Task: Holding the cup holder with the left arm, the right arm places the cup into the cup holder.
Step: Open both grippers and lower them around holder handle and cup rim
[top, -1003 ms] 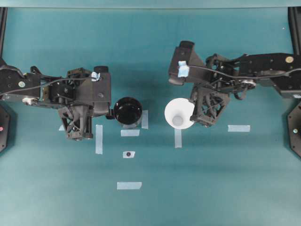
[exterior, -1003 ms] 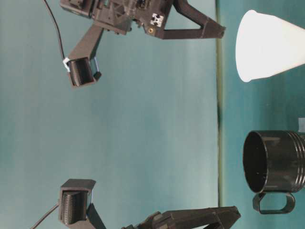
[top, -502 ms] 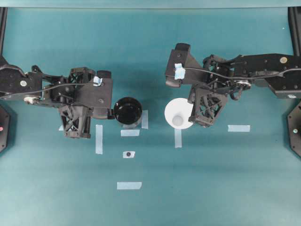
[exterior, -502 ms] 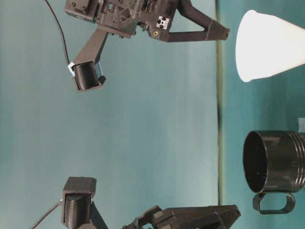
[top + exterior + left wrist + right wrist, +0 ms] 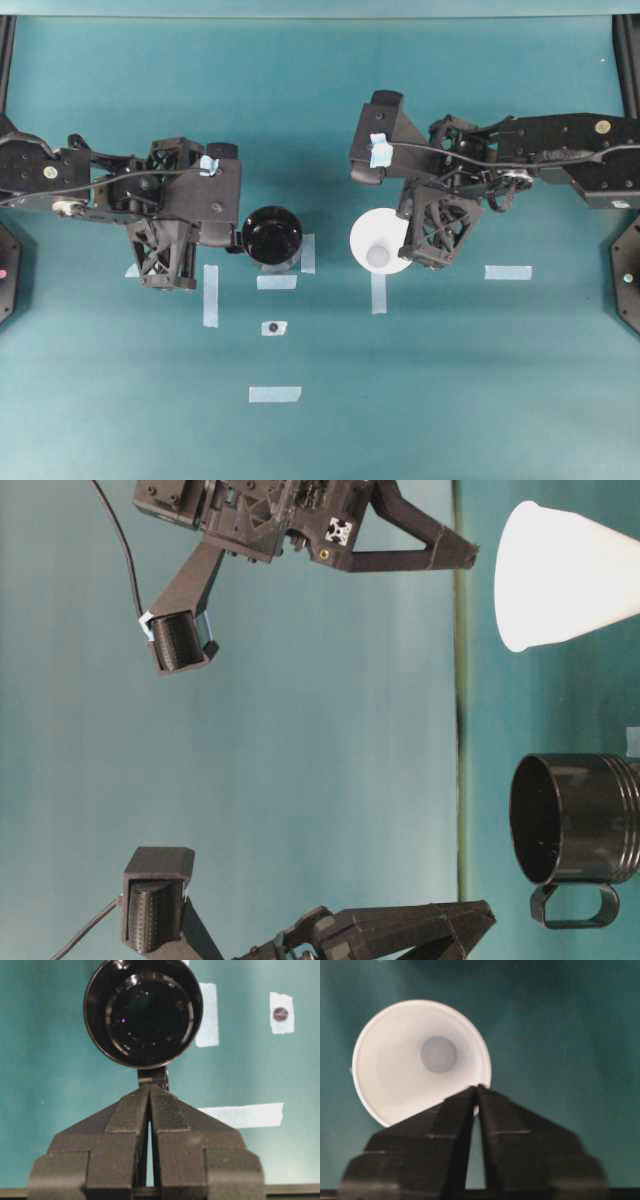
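While a teal table surface [image 5: 450, 400] fills every view, the table-level view shows a paler, greyer teal backdrop rising behind it, the two meeting at a thin dark seam. Black frame bars edge the table's far corners in the overhead view.

On the overhead view's left, the left arm [image 5: 60, 185] lies stretched toward the middle. Its gripper [image 5: 150, 1087] has jaws nearly pressed together, with only a thin slit between them, and the tips sit at the small handle tab of the cup holder [image 5: 272, 237]; whether they pinch it cannot be told.

From the opposite side the right arm [image 5: 570, 160] reaches in, its gripper [image 5: 476, 1091] likewise narrowed to a slim wedge gap, tips over the near rim of the cup [image 5: 380, 241]. A hold on it cannot be confirmed.

Both vessels stand upright, apart, mouths up.

Pale tape strips [image 5: 275, 394] mark the surface, one small patch [image 5: 273, 328] bearing a dark dot.
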Available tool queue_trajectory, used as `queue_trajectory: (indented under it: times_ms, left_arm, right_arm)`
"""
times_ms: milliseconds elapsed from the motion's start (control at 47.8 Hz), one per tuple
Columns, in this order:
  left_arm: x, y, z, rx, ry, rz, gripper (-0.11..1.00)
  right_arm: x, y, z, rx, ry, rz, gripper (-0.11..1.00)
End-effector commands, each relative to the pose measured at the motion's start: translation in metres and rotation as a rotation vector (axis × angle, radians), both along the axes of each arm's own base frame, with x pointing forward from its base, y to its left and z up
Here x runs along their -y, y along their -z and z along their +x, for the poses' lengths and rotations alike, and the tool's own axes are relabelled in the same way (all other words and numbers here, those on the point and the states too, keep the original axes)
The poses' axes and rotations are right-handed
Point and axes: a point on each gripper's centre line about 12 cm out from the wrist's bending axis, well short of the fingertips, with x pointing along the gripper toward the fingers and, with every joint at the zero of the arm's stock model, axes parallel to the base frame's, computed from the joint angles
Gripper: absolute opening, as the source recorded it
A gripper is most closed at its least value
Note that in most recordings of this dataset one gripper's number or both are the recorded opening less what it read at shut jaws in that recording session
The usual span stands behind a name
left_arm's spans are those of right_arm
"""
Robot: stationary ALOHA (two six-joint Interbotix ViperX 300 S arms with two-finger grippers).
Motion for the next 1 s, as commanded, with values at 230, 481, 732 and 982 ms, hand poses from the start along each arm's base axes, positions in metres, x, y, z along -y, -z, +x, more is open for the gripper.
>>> queue_trajectory:
  times_ms: [230, 481, 732, 982]
  left_arm:
    - [-0.001, -0.005, 0.007, 0.034, -0.002, 0.005, 0.66]
    - [-0.002, 0.001, 0.011, 0.017, 0.008, 0.010, 0.91]
    - [-0.002, 0.012, 0.014, -0.016, 0.008, 0.006, 0.92]
    - [-0.004, 0.033, 0.023, -0.074, 0.008, 0.001, 0.92]
  right_arm:
    - [0.005, -0.011, 0.007, 0.060, 0.007, -0.012, 0.80]
    - [0.007, 0.000, 0.002, 0.009, -0.002, -0.028, 0.97]
    - [0.016, 0.010, -0.005, -0.022, 0.020, -0.029, 0.97]
    - [0.019, 0.016, -0.004, -0.029, 0.026, -0.028, 0.97]
